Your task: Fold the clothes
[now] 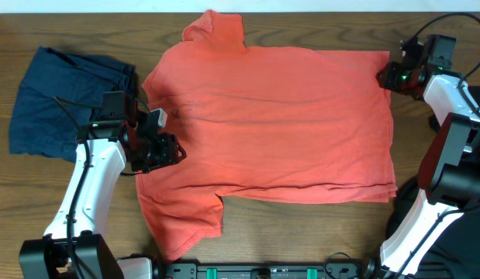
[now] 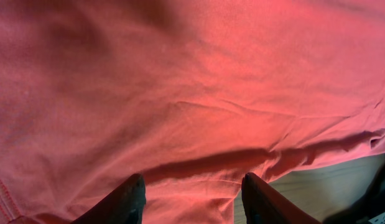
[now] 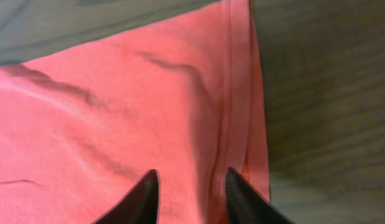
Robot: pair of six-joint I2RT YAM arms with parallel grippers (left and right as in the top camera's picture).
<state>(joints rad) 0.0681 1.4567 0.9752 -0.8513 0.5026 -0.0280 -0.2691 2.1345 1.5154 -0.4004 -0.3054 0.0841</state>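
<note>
Coral T-shirt (image 1: pixel 278 124) lay flat across mid-desk (image 1: pixel 302 232), hem toward right arm. Left tool (image 2: pixel 192 186) spread, over the shirt by the neck. Right tool (image 3: pixel 189 180) parted, fingers straddling the hem seam at the corner. Navy garment (image 1: pixel 61 101) lay folded beside left arm.

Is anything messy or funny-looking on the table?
Not really. The navy garment at the left side of the table lies folded, not spread out like the coral-red T-shirt next to it. The T-shirt is spread out with only small creases. Nothing looks spilled or torn.
</note>
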